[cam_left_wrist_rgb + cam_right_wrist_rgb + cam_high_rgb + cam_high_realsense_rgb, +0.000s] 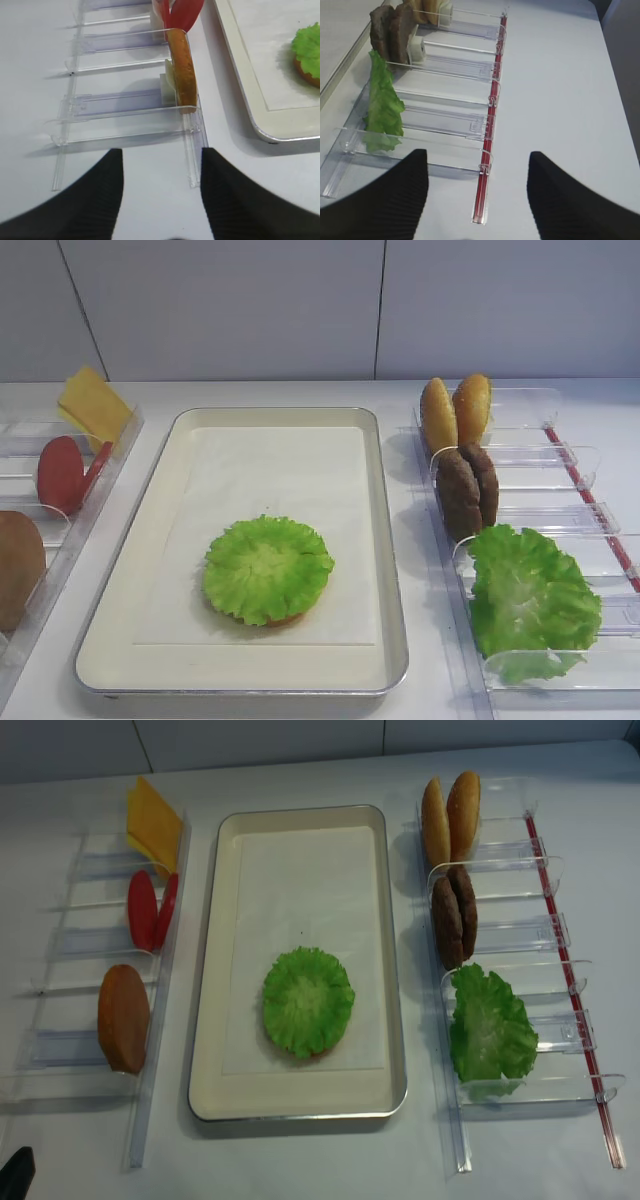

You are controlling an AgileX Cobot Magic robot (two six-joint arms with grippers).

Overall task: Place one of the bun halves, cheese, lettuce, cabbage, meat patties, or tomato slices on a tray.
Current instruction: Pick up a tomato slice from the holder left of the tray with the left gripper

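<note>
On the paper-lined tray (390, 540) a lettuce leaf (267, 568) lies over a bun half whose edge peeks out beneath. The right rack holds two bun halves (455, 412), two meat patties (467, 490) and more lettuce (530, 600). The left rack holds cheese (92, 405), tomato slices (62, 475) and another bun half (18, 565). No cabbage is in view. My left gripper (161, 155) is open and empty over the table, in front of the left rack's bun (182, 70). My right gripper (477, 155) is open and empty in front of the right rack's lettuce (382, 107).
Clear plastic racks (60, 1020) flank the tray on both sides. A red strip (575, 990) runs along the right rack's outer edge. A black fingertip (15, 1170) shows at the bottom left corner of the second overhead view. A white wall stands behind the table.
</note>
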